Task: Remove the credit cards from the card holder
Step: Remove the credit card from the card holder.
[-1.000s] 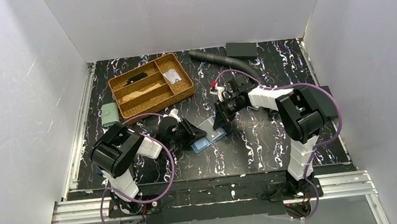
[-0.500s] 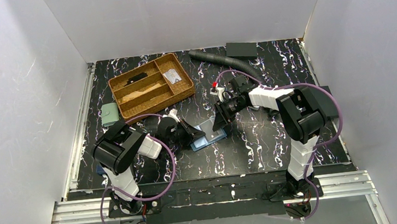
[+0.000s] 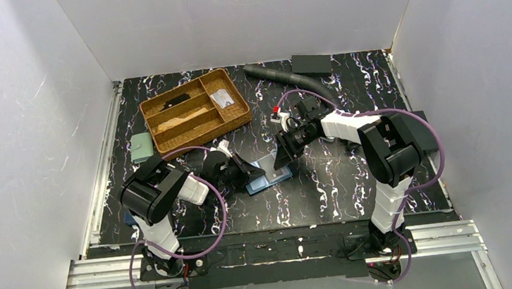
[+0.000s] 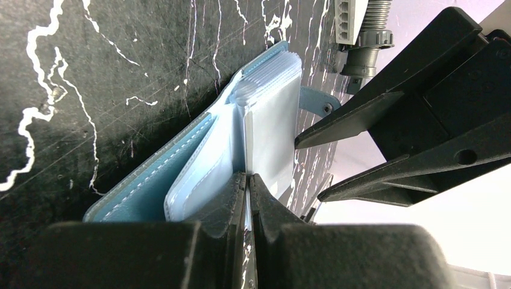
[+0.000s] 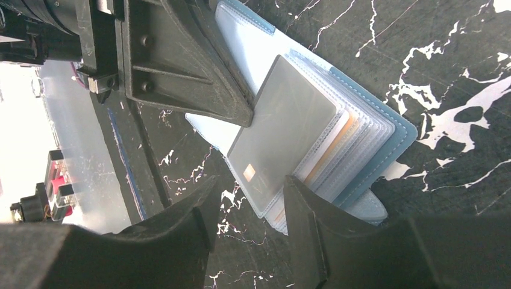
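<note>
Here, card holder point(image 3: 269, 174) lying open, long axis running near-left to far-right.

Left wrist cam here: I see the card holder point(image 4: 153, 183) lying open on the black marbled table point(image 4: 90, 72), with its clear sleeves point(image 4: 271, 120) fanned up off the teal cover. My left gripper point(image 4: 248, 179) has its jaws pinched almost together on the near edge of a sleeve. The right gripper point(image 4: 308, 170) is partly open, both tips just beside the sleeves' far edge.
</note>
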`<state>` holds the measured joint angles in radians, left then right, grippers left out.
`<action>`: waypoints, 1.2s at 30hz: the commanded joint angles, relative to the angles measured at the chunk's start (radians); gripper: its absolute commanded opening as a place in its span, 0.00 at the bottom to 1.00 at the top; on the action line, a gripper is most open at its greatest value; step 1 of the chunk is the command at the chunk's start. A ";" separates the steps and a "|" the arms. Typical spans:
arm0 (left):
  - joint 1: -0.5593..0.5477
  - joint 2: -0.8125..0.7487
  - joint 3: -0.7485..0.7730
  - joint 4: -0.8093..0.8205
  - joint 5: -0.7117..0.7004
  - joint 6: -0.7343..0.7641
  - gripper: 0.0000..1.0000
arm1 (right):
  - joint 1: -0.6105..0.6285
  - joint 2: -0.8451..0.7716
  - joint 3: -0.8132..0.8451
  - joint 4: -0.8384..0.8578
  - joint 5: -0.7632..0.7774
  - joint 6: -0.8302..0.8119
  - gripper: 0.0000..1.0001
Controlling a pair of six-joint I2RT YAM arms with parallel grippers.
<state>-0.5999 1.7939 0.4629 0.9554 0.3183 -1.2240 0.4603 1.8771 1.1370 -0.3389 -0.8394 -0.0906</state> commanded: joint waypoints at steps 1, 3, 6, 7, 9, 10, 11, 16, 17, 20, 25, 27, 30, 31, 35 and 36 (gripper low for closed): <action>-0.003 0.032 -0.018 -0.086 -0.036 0.035 0.02 | -0.002 -0.024 -0.010 -0.007 0.069 -0.029 0.53; -0.003 0.032 -0.018 -0.086 -0.036 0.034 0.02 | -0.003 -0.028 -0.010 -0.006 0.076 -0.028 0.53; -0.003 0.035 -0.018 -0.086 -0.036 0.035 0.02 | -0.005 -0.029 -0.016 -0.002 0.082 -0.024 0.54; -0.003 0.036 -0.018 -0.086 -0.036 0.034 0.02 | -0.005 -0.027 -0.016 -0.001 0.083 -0.023 0.55; -0.003 0.038 -0.018 -0.086 -0.035 0.033 0.01 | -0.005 -0.024 -0.016 -0.002 0.085 -0.022 0.57; -0.003 0.038 -0.018 -0.086 -0.035 0.033 0.01 | -0.005 -0.024 -0.016 0.000 0.085 -0.020 0.59; -0.003 0.038 -0.018 -0.086 -0.035 0.034 0.02 | -0.005 -0.024 -0.019 0.005 0.084 -0.015 0.60; -0.003 0.040 -0.018 -0.084 -0.030 0.033 0.02 | -0.005 -0.001 -0.023 0.011 0.063 0.004 0.61; -0.003 0.041 -0.017 -0.084 -0.028 0.033 0.02 | -0.005 0.005 -0.024 0.015 0.057 0.015 0.61; -0.003 0.045 -0.014 -0.084 -0.022 0.033 0.02 | -0.005 0.024 -0.034 0.030 0.035 0.045 0.62; -0.003 0.052 -0.012 -0.083 -0.014 0.034 0.01 | -0.005 0.057 -0.055 0.084 -0.031 0.122 0.62; -0.003 0.055 -0.011 -0.081 -0.012 0.033 0.02 | -0.005 0.066 -0.059 0.099 -0.049 0.154 0.62; -0.003 0.060 -0.007 -0.080 -0.006 0.035 0.03 | -0.005 0.078 -0.065 0.120 -0.081 0.194 0.61; -0.003 0.063 -0.006 -0.080 -0.003 0.035 0.03 | -0.005 0.080 -0.067 0.130 -0.097 0.206 0.61; 0.000 0.068 0.000 -0.072 0.015 0.035 0.10 | -0.010 0.079 -0.098 0.226 -0.198 0.304 0.61; 0.001 0.068 0.002 -0.069 0.021 0.036 0.12 | -0.011 0.078 -0.108 0.257 -0.216 0.325 0.61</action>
<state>-0.5919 1.8191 0.4637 0.9871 0.3443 -1.2236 0.4213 1.9125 1.0855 -0.1768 -0.9855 0.1352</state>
